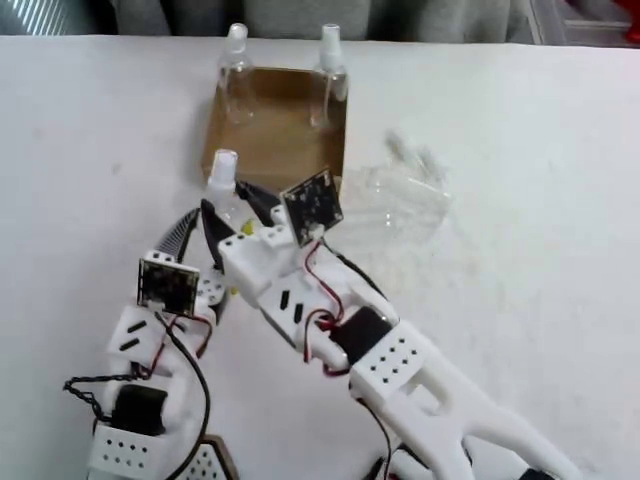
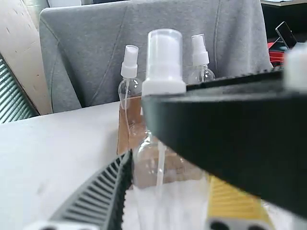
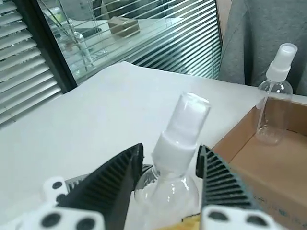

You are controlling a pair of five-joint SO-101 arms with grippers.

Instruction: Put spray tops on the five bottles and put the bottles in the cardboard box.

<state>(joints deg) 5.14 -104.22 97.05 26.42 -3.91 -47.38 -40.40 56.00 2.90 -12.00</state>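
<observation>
Toward the worktop's (image 1: 520,300) far edge, just off the cardboard box's (image 1: 275,150) near-left corner, your left hand (image 1: 213,222) clamps the upright bottle (image 1: 224,205) by its body. Your right hand (image 3: 169,163) sits around that bottle's spray top (image 3: 182,127); whether it grips, you cannot tell. Two capped bottles (image 1: 235,75) stand in the box's far corners.
</observation>
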